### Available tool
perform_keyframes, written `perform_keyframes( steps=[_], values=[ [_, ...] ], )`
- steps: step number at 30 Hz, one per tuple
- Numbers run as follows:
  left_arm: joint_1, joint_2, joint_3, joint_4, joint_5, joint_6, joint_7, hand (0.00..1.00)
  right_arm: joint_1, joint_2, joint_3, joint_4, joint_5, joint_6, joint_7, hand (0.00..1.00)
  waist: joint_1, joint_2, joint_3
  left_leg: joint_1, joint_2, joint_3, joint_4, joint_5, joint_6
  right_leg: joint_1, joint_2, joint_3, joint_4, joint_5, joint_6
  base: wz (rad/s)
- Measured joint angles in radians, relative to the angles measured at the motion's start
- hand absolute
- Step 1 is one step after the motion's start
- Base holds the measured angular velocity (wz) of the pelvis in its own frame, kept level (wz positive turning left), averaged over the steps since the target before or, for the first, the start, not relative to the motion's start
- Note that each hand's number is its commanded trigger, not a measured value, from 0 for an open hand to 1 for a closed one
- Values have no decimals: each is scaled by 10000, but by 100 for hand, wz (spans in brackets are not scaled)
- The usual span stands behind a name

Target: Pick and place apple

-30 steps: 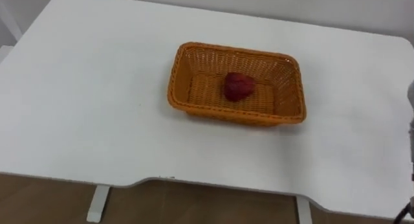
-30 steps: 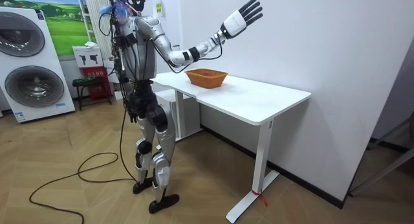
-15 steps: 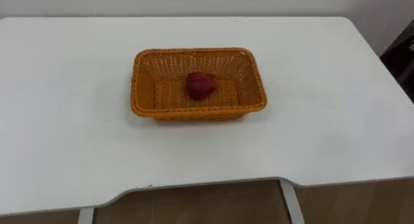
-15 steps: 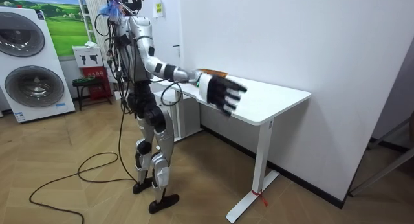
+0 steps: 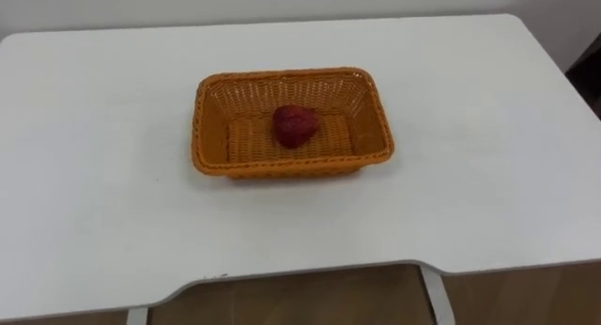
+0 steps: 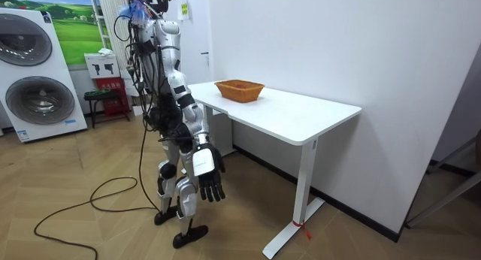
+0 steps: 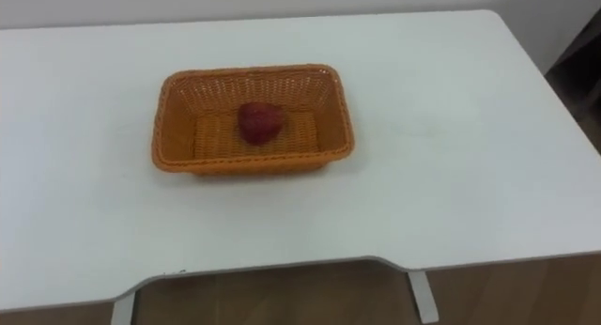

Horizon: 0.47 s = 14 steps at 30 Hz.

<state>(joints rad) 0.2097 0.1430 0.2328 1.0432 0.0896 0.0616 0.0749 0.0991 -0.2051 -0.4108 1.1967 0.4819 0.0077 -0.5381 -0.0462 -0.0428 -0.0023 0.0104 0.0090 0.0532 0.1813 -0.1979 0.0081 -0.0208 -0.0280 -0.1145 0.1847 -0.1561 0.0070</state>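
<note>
As far as the pictures tell, the task looks finished or very nearly so. The apple [image 5: 294,125] already lies inside the basket [image 5: 208,137], and no hand is on it.

In the room view the robot stands upright in the left half of the frame, at the long front side of the worktop [image 6: 301,117]. Its right hand [image 6: 204,168] hangs beside its thigh at the lower left of centre. The fingers are loose and a little spread, holding nothing, and the hand is well apart from the basket. I judge that no picking or placing is left to do, at most a step clear.

In the eye views the orange wicker basket sits a little left of centre on the white worktop, its long side running across the frame. The dark red apple rests on the basket's floor near the middle, slightly toward the far wall and clear of the rim. Around the apple the woven floor lies bare. To the right of the basket the worktop runs plain to its rounded corner at the upper right.
</note>
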Motion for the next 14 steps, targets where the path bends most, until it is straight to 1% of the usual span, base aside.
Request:
perform_keyframes(
  steps=[1,3,4,5,8,10,14],
  values=[
    [34,-3,0,29,17,39,0,0,40,99,366,212,-381,109,384,0,89,41,-1,25,3,-2,1,0,0,31,5,-5,-3,0,0,0],
    [42,-37,2,106,55,54,2,0,51,235,800,582,-996,219,917,0,179,71,-7,40,4,-23,2,-1,1,72,0,-58,-18,0,-1,5],
    [43,-71,0,145,121,64,1,0,122,310,1001,651,-1409,370,1225,0,253,70,9,47,2,-26,2,-3,2,90,-6,-76,-21,0,-1,7],
    [22,-80,-4,162,128,71,1,0,133,341,1118,699,-1597,391,1367,0,274,127,19,57,2,-31,2,-6,5,97,-6,-81,-24,-1,0,0],
    [123,-102,-94,221,116,194,10,0,-12,419,1865,795,-2667,481,1949,0,387,181,53,84,6,-27,-67,-14,16,110,3,-54,-6,-1,0,0],
    [114,-105,-116,226,106,231,53,0,-115,468,2328,845,-3330,584,2317,0,457,241,61,130,9,-40,-105,-15,17,154,6,-75,-14,-1,0,0],
    [80,-114,-242,344,98,234,111,0,-213,512,2740,857,-3744,586,2737,0,511,261,49,184,8,-94,-121,-14,17,290,5,-158,-123,1,0,5]
  ],
)
